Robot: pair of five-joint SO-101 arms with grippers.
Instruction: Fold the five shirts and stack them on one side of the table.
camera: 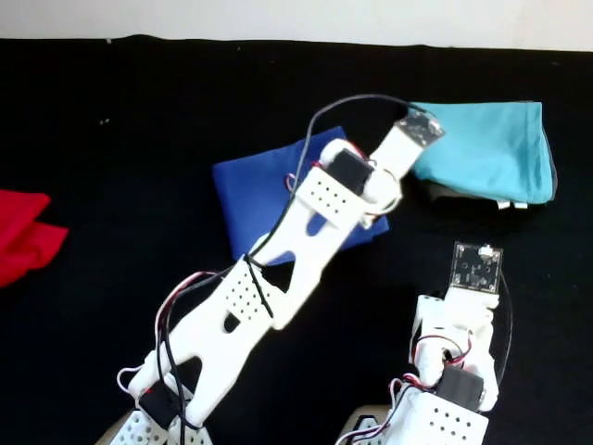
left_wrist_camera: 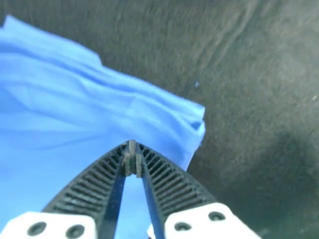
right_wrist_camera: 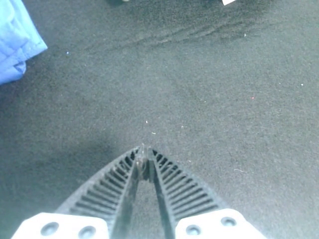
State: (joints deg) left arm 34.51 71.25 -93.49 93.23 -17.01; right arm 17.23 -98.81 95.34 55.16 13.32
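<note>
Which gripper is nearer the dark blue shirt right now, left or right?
Left. The left gripper is directly over the dark blue shirt, close above its fabric. The right gripper sits over bare black table, with the shirt's corner farther off.

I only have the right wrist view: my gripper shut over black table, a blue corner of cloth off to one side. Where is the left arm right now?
Observer: The left gripper is shut, its tips over the folded blue shirt near one edge of it.
Operator: Any shirt already on my side?
Observer: Yes, a folded teal shirt lies beyond the right arm, toward the far edge of the table.
Operator: And on the other side?
Observer: A red shirt lies loosely bunched at the left edge of the high view, partly cut off.
</note>
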